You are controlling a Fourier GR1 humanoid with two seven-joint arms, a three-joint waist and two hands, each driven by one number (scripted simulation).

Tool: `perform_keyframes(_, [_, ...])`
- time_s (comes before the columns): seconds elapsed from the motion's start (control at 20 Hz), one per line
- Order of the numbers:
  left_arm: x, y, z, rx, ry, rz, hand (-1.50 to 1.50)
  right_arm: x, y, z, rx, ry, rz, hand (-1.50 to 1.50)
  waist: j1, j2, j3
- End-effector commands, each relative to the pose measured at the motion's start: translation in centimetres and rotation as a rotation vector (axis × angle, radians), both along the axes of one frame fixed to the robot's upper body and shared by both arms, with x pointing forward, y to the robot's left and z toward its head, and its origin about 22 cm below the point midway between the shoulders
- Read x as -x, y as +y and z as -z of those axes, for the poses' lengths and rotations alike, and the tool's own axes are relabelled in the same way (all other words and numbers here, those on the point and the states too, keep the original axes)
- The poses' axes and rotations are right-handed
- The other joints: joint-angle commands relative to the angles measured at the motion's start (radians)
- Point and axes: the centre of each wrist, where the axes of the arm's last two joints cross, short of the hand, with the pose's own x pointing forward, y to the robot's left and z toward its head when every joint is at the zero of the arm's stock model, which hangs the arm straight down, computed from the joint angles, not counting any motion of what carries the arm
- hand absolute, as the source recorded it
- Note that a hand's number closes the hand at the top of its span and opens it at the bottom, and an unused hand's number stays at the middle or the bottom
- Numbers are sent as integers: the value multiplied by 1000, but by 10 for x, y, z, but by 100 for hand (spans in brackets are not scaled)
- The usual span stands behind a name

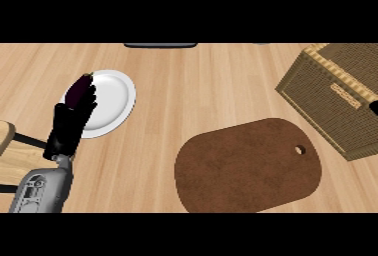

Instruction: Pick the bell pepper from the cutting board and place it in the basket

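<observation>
Head view: the left hand [69, 127] is seen at the worktop's [210, 85] left edge, its fingers [86, 102] holding a dark purple vegetable over a white plate [118, 95]. The cutting board [247, 167] is set towards the near right, the basket [332, 95] at the far right corner. The bell pepper cannot be made out. A black sliver [374, 108] is shown over the basket; whether it is the right hand cannot be told.

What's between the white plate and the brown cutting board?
Only bare wooden counter lies between the plate and the cutting board, as the head view shows; nothing rests there.
</observation>
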Motion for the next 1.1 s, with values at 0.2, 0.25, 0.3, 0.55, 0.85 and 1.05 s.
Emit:
perform_keyframes(0.2, [-4, -8, -8, -3, -16, 22, 0, -35, -42, -34, 321, 54, 246, 150, 27, 11, 2])
perform_keyframes(0.25, [8, -9, -1, 2, 0, 33, 0, -44, -54, -28, 296, 79, 246, 150, 23, 6, 2])
perform_keyframes(0.3, [3, -12, -2, 1, -5, 16, 0, -59, -42, -27, 313, 75, 264, 150, 27, 8, 2])
perform_keyframes(0.55, [2, -5, 10, 4, -14, 21, 0, -76, -107, -3, 361, 65, 304, 150, 17, 11, 3])
perform_keyframes(0.85, [-2, -2, -14, -13, -4, 29, 0, -107, -151, 26, 339, 60, 227, 150, 24, 7, 3])
perform_keyframes(1.05, [18, -4, -4, -6, -1, 34, 0, -117, -174, 52, 331, 105, 184, 150, 28, 5, 3])
